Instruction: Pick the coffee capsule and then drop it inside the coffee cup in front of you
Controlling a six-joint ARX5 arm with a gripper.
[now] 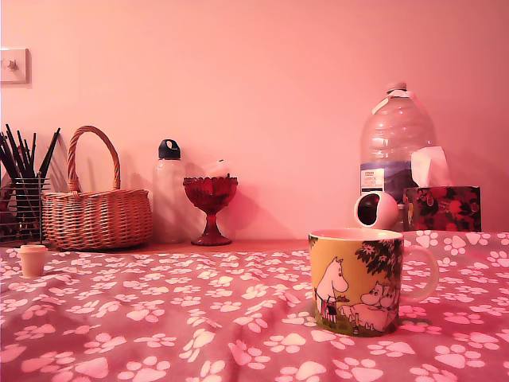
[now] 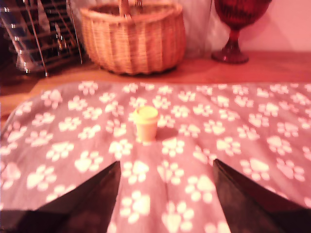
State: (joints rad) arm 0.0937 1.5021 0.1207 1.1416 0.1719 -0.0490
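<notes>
The coffee capsule (image 1: 33, 259) is a tiny peach-tan pot standing on the paw-print cloth at the exterior view's far left. In the wrist view the capsule (image 2: 146, 124) stands ahead of my gripper (image 2: 165, 170), a short way beyond the fingertips. The two dark fingers (image 2: 92, 194) are spread wide with nothing between them, so the gripper is open. The coffee cup (image 1: 362, 280), a yellow mug with white cartoon figures and a pale handle, sits at the exterior view's lower right. The arm itself does not show in the exterior view.
A wicker basket (image 1: 97, 213) and a wire holder of pencils (image 1: 20, 203) stand behind the capsule. Further along the back are a small bottle (image 1: 169, 191), a red goblet (image 1: 211, 207), a white ball-shaped thing (image 1: 375, 211), a big water jug (image 1: 394, 143) and a tissue box (image 1: 441, 207).
</notes>
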